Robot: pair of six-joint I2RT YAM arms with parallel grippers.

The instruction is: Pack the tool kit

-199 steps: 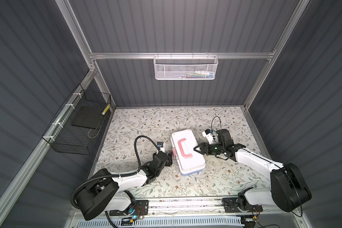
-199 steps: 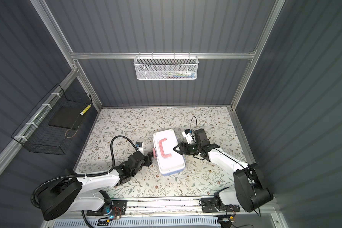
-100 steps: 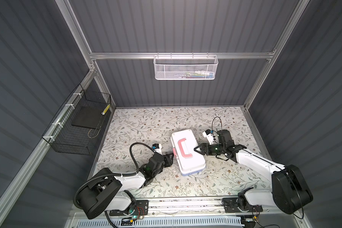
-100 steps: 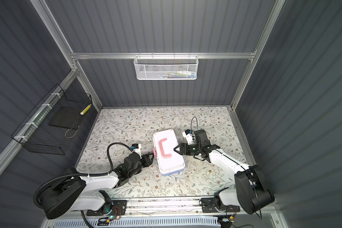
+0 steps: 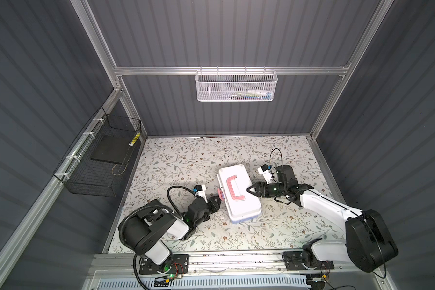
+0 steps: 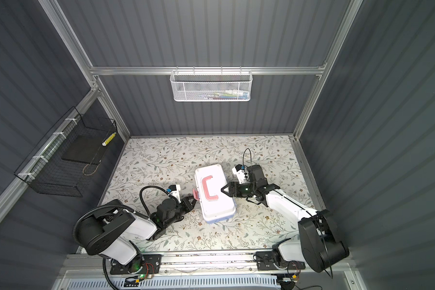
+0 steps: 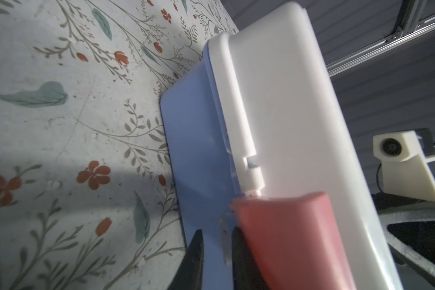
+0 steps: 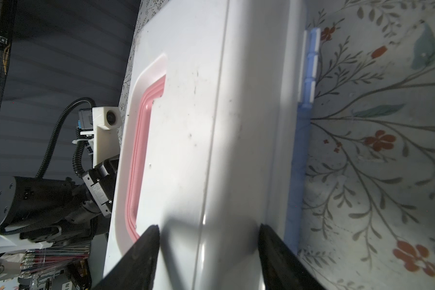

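The tool kit (image 5: 239,193) (image 6: 215,193) lies closed on the floral table, with a white lid, a pink handle (image 5: 232,189) and a light-blue base (image 7: 194,150). Its pink latch (image 5: 220,194) (image 7: 286,226) sticks out on the left side. My left gripper (image 5: 218,200) (image 7: 216,251) is low at that latch. Its fingers are close together with a thin clear tab in the slim gap, and I cannot tell whether they pinch it. My right gripper (image 5: 249,190) (image 8: 209,238) stands wide. One finger rests on the lid top by the handle, the other at the lid's hinge-side edge.
A white mesh basket (image 5: 236,86) with small items hangs on the back wall rail. A black wire basket (image 5: 103,160) holding a dark pad hangs on the left wall. Dark walls close in three sides of the floral table (image 5: 186,155), and a metal rail (image 5: 236,256) runs along the front.
My left gripper's jaws have narrowed by the pink latch and that arm has folded lower toward its base. The box and the right arm have not moved.
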